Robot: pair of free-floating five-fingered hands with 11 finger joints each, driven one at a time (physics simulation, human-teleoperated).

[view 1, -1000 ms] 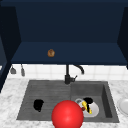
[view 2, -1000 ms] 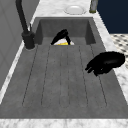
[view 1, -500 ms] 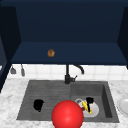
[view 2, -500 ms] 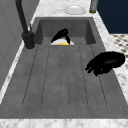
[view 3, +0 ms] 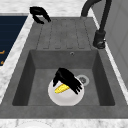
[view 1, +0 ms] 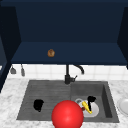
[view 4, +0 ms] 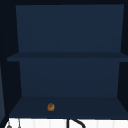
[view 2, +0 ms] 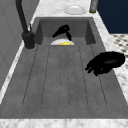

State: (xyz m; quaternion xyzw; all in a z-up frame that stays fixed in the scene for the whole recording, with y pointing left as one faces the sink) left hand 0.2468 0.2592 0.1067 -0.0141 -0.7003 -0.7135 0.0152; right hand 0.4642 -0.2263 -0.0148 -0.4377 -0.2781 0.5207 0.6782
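Because the right hand (view 3: 67, 79) hovers with its fingers open above the yellow corn cob lying on the white plate (view 3: 65, 98) in the sink basin (view 3: 40, 82), treat the corn as firm, not easily bruised, gripping mid-length.

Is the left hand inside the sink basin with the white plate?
No. The left hand hovers over the ribbed grey drainboard, while the right hand is in the basin over the white plate.
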